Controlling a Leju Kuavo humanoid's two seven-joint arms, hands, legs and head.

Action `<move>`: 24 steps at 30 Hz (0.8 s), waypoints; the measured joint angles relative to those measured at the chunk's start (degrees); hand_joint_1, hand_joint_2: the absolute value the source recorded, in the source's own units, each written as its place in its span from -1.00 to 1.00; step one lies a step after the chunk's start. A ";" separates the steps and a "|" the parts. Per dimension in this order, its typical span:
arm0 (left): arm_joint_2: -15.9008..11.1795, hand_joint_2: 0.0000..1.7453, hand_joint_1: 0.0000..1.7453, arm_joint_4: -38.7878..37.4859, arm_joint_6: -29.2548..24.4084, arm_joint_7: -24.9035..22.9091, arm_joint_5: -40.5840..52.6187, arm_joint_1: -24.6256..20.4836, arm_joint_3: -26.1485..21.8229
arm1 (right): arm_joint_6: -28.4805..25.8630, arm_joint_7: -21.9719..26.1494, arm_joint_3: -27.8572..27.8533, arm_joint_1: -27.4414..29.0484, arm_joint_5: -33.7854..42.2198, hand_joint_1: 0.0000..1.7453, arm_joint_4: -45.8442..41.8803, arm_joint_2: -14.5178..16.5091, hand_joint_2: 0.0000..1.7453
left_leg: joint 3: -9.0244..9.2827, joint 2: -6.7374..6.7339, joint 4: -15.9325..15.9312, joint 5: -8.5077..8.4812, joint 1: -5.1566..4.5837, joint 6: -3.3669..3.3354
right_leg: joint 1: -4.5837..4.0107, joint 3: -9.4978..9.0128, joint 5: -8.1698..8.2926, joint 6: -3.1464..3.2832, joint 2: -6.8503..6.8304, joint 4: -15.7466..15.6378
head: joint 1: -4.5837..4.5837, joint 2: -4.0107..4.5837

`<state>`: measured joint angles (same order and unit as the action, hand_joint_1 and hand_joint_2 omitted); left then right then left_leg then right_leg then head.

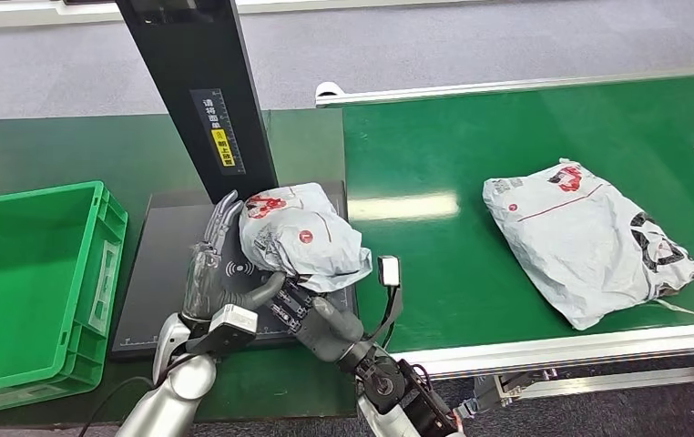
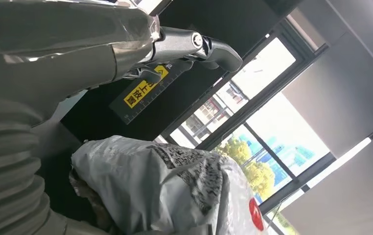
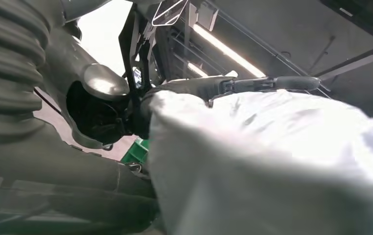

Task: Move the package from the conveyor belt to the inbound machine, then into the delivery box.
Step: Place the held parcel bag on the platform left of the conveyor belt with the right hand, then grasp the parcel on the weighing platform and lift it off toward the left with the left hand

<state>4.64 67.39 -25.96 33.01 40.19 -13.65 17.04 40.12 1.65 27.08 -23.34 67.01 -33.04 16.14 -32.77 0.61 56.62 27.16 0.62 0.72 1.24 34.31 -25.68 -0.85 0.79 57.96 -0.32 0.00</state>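
Note:
A crumpled grey package [image 1: 302, 237] with red marks sits over the right part of the inbound machine's black platform [image 1: 157, 273]. My right hand [image 1: 293, 305] grips it from below and from the near side; in the right wrist view the hand [image 3: 37, 122] has a dark finger [image 3: 272, 83] reaching over the white bag [image 3: 282, 161]. My left hand [image 1: 211, 259] stands upright at the package's left side, fingers straight and apart, holding nothing. The left wrist view has the package [image 2: 165, 191] close to the hand [image 2: 52, 58]; whether they touch is unclear.
A second grey package [image 1: 589, 241] lies on the green conveyor belt [image 1: 434, 273] to the right. The machine's black post [image 1: 207, 91] rises behind the platform. A green delivery box [image 1: 25, 273] stands open at the left.

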 joint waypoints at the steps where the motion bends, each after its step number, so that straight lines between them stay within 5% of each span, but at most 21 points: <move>1: -0.08 1.00 -1.00 -0.17 0.08 -0.08 0.27 -0.09 0.00 | 0.01 -0.03 -0.13 0.00 -0.01 -1.00 0.01 0.02 1.00 | 0.00 0.00 0.00 0.00 0.00 0.00 | 0.00 0.00 0.00 0.00 0.00 0.00 | 0.00 0.00; 7: -0.50 1.00 -1.00 -0.81 -0.26 -6.75 12.20 -1.53 0.01 | 2.23 -3.71 -0.87 0.70 0.40 -1.00 0.05 0.54 1.00 | -0.01 0.02 0.00 0.00 -0.01 0.00 | 0.01 0.00 0.00 0.00 -0.01 0.00 | 0.00 0.00; 16: -0.15 1.00 -1.00 -2.44 2.09 -11.05 19.29 -6.21 3.85 | 17.62 -25.20 2.06 2.50 12.58 -1.00 5.01 0.01 1.00 | -0.01 0.01 0.00 0.01 -0.01 0.00 | 0.01 0.01 0.00 0.00 -0.02 0.00 | 0.01 0.00; 23: -0.74 1.00 -1.00 -5.65 1.15 -12.85 20.21 -7.10 4.68 | 20.15 -26.35 7.28 2.96 13.40 -1.00 6.88 -0.53 1.00 | -0.03 -0.03 -0.01 0.01 0.02 0.01 | -0.02 0.06 -0.01 0.01 0.02 0.00 | 0.06 0.00; 24: -0.83 1.00 -0.82 -5.90 0.89 -13.43 20.58 -7.09 4.77 | 20.28 -26.19 7.68 2.94 13.36 -1.00 7.05 -0.64 1.00 | -0.03 -0.03 -0.01 0.00 0.01 0.01 | -0.02 0.06 -0.01 0.01 0.03 0.00 | 0.06 0.00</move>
<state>3.81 61.49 -25.08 19.58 60.77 -20.74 21.81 60.40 -24.54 34.76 -20.40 80.37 -25.99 15.49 -32.80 0.58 56.62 27.17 0.63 0.73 1.22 34.37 -25.69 -0.84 0.82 57.96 -0.26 0.00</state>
